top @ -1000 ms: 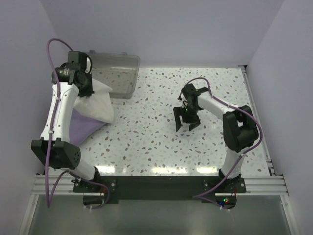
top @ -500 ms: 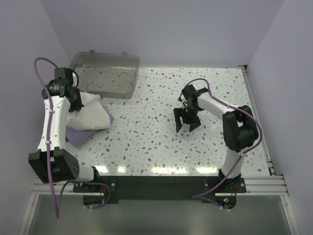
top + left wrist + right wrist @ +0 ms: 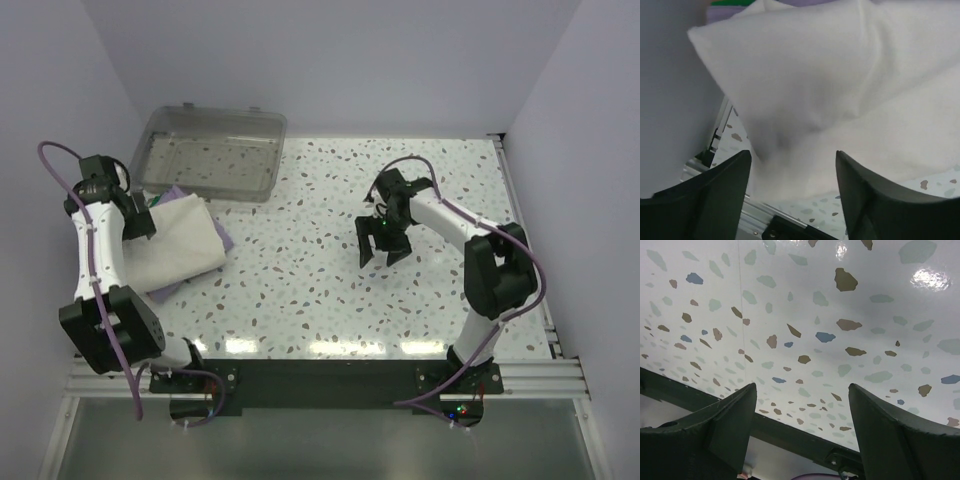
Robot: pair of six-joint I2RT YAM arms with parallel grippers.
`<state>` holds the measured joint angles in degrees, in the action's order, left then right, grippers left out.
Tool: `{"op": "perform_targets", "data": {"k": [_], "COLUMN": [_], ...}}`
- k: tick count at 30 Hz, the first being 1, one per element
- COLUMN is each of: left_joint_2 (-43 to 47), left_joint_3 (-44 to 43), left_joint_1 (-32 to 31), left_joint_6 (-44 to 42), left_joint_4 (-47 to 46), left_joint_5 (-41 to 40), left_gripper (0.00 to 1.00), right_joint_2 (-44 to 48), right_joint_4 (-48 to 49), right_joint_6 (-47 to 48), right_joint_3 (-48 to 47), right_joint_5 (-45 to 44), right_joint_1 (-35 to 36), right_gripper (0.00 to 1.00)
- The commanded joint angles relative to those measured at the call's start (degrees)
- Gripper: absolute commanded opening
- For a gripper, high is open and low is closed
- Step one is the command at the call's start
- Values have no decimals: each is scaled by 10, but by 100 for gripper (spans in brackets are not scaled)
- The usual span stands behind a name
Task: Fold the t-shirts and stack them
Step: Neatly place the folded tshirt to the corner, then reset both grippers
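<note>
The speckled desk (image 3: 330, 290) spreads under both my tools. A clear bin (image 3: 210, 155) sits just beyond my left tool (image 3: 135, 215). The cream-white t-shirt (image 3: 180, 240) lies folded right beside that tool, on top of the lavender t-shirt (image 3: 228, 240), whose edges peek out around it. My left tool's fingers stand apart, clamped on nothing, with the cream cloth just ahead of them. My right tool (image 3: 383, 255) hangs well away from the shirts, jaws spread wide above the desk, holding nothing.

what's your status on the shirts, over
Left fingers open at cream-white shirt, right fingers open over table. Cream-white shirt lies on lavender shirt. Clear bin just behind, nothing blocking.
</note>
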<state>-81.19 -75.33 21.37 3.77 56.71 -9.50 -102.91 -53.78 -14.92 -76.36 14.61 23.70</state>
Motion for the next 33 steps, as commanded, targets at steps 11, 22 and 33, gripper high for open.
{"op": "perform_targets", "data": {"k": [11, 22, 33], "left_joint_2": [67, 226, 168], "left_joint_3": [-20, 175, 190], "left_joint_1": [62, -309, -704], "left_joint_6": [54, 255, 311], "left_joint_4": [-77, -237, -347], "left_joint_5": [46, 19, -121], "left_gripper": [100, 100, 100], "right_joint_2": [87, 178, 285], "right_joint_4": [-31, 30, 125], "right_joint_6": [-12, -42, -78], "right_joint_3": [-31, 13, 133], "right_joint_5": [-9, -62, -100], "right_joint_1": [-1, -1, 0], "right_gripper": [78, 78, 79]}}
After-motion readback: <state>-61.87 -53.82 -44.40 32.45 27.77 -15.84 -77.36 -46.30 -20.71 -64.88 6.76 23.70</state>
